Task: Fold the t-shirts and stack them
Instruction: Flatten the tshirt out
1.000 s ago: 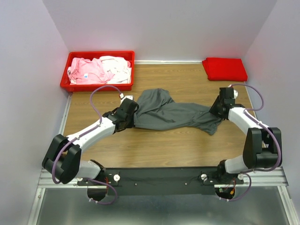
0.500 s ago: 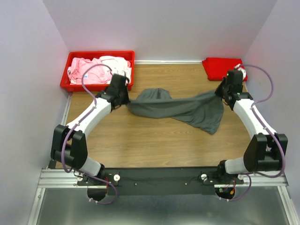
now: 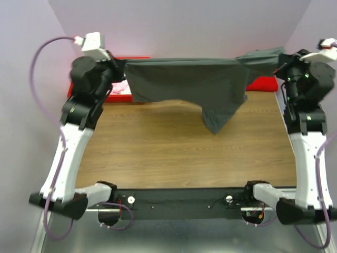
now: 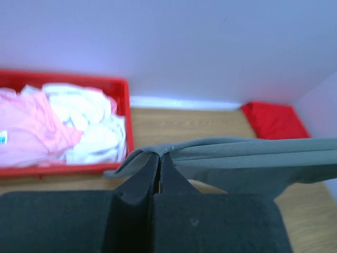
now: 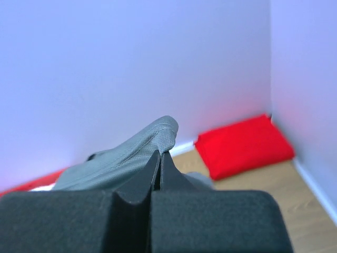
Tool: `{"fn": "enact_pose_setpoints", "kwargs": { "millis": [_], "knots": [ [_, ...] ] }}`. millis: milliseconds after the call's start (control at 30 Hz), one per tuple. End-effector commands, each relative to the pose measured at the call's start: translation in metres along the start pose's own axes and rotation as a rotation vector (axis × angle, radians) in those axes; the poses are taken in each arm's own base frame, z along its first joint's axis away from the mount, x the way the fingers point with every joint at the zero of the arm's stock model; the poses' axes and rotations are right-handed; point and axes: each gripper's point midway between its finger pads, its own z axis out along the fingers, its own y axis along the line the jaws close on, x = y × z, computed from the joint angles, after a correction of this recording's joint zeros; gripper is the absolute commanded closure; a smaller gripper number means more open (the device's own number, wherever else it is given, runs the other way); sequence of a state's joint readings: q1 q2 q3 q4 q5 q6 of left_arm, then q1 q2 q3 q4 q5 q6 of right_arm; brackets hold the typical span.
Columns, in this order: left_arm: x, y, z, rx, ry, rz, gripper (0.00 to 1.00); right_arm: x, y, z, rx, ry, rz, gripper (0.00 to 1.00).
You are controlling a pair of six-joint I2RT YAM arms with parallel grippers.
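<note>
dark grey t-shirt: raised above counter, stretched taut between both claws along rear wall. left claw: clenched on shirt's left top edge, cloth pinched between fingers. red bin: rear left corner, contains pale pink t-shirt and white t-shirt. shirt body hangs as flat sheet; one flap droops lower, right of centre. right claw: clenched on shirt's right top edge. bright red t-shirt: folded, on counter, rear right corner.
</note>
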State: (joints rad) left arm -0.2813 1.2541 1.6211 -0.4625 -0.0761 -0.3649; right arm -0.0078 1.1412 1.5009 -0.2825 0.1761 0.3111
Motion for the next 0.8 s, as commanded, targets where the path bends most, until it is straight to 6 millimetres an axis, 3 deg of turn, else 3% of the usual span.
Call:
{"fn": "enact_pose_setpoints", "kwargs": {
  "millis": [0,167,267,433,533,567,633,667,767],
  "knots": [
    [-0.067,-0.013,-0.075,0.073,-0.248,0.013,1.00,-0.072,-0.003,-0.053,0.005,-0.185,-0.108,1.00],
    [-0.101,-0.027,-0.158,0.172,-0.398,0.037,1.00,-0.138,0.003,-0.136,-0.046,-0.383,-0.162,0.99],
    [-0.112,-0.038,-0.195,0.239,-0.453,0.054,1.00,-0.164,0.006,-0.171,-0.064,-0.461,-0.186,1.00],
    [-0.119,-0.037,-0.226,0.243,-0.480,0.074,1.00,-0.179,0.014,-0.195,-0.111,-0.503,-0.215,0.99],
    [-0.108,-0.033,-0.216,0.223,-0.435,0.078,1.00,-0.166,0.025,-0.187,-0.180,-0.466,-0.239,0.98],
    [-0.101,-0.031,-0.204,0.210,-0.402,0.076,1.00,-0.159,0.028,-0.181,-0.198,-0.444,-0.247,0.97],
    [-0.073,-0.022,-0.176,0.179,-0.314,0.073,1.00,-0.128,0.029,-0.155,-0.220,-0.351,-0.257,0.96],
    [-0.044,-0.014,-0.149,0.151,-0.226,0.073,1.00,-0.102,0.031,-0.140,-0.248,-0.280,-0.254,0.96],
    [0.010,0.007,-0.100,0.074,-0.097,0.060,1.00,-0.037,0.030,-0.099,-0.280,-0.100,-0.226,0.96]
  ]
}}
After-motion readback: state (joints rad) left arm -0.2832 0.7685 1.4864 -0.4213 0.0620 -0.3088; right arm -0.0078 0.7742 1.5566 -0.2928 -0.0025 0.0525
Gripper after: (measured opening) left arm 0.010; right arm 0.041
